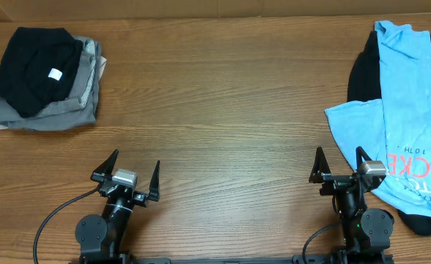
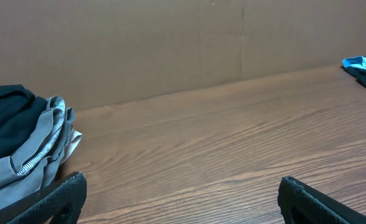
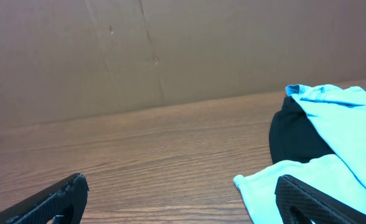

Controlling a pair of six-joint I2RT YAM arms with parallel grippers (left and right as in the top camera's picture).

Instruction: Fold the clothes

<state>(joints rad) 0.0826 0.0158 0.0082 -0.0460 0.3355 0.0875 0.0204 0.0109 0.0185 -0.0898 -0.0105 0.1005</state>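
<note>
Held left gripper (image 1: 135, 158) and right gripper (image 1: 339, 150), jaws wide, empty. Found black tee (image 1: 32, 62) folded on grey garment (image 1: 61, 116), blue tee (image 1: 406, 88) spread over black garment (image 1: 358, 77).

Far left on table (image 1: 215, 110): folded stack (image 1: 45, 81); right: loose tee (image 1: 410, 125).

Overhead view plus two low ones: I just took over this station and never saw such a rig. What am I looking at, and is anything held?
These are two robot arms at a wooden table. The overhead picture looks straight down; the other two come from a camera on each wrist, with that arm's own dark fingers at the bottom edge. The left gripper and right gripper both stand open and hold nothing. Far left: a black T-shirt stacked on grey clothes. At the right, a spread light-blue T-shirt lies over a black garment.
</note>
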